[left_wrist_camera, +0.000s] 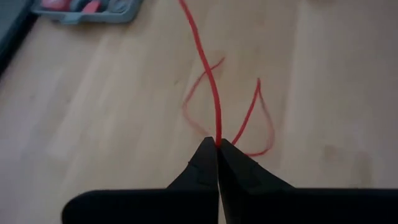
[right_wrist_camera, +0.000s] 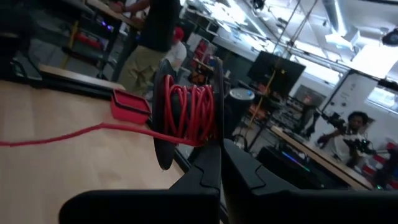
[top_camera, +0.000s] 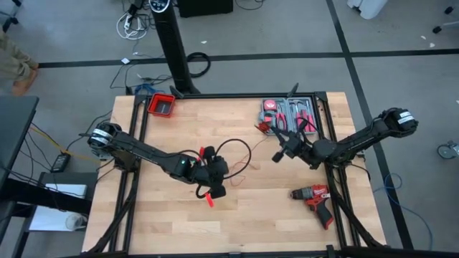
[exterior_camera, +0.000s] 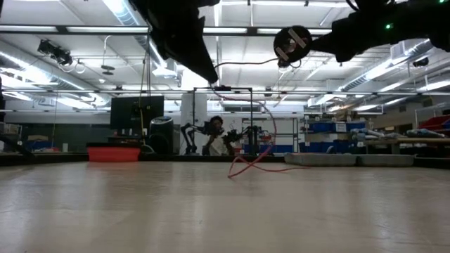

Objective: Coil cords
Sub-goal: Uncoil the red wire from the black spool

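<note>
Drill (top_camera: 313, 196) lying near table's front edge, right side. Left gripper (left_wrist_camera: 217, 144) pinching red cord (left_wrist_camera: 210, 81) tight between closed fingers, raised over table middle. Cord's loose loops trailing on wood (top_camera: 240, 166). Right gripper (right_wrist_camera: 219, 149) clamping shut on black spool (right_wrist_camera: 186, 112) wound with red cord, aloft nearby. Tool tray (top_camera: 288, 115) and red bin (top_camera: 161, 105) sitting farthest.

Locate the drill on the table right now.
In the high view the drill lies on the table's near-right area, below the right arm and its claw, well apart from the red cord at mid-table.
</note>
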Controlling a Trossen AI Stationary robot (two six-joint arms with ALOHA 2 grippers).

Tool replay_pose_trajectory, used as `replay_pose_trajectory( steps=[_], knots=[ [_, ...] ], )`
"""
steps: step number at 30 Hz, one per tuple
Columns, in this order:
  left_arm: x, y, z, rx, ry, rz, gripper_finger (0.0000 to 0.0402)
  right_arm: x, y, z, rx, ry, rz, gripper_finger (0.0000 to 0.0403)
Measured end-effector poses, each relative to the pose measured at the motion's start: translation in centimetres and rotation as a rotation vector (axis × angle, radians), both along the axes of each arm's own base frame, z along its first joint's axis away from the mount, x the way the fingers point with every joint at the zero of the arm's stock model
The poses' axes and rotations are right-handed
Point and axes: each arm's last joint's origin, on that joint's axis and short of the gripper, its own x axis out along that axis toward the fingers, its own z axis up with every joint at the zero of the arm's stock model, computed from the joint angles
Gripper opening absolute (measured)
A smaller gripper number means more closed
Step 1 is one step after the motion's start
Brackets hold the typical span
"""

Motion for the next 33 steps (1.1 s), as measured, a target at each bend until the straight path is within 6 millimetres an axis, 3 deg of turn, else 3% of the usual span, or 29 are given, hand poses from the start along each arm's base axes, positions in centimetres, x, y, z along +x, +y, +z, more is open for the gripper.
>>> replay_pose_trajectory(
  steps=[14, 22, 33],
  knots=[
    [0.2, 2.1, -0.2, 0.013, 0.034, 0.076, 0.0001, -0.3, 1.3, 1.0, 0.080, -0.168, 0.181, 0.0000],
    [0.7, 2.7, 0.0, -0.037, 0.007, 0.052, 0.0001, -0.3, 0.4, 1.4, 0.087, -0.209, 0.093, 0.0000],
    [0.2, 2.9, -1.1, -0.026, 0.112, 0.073, 0.0001, -0.4, 1.2, 1.5, 0.072, -0.218, 0.195, 0.0000]
  ],
)
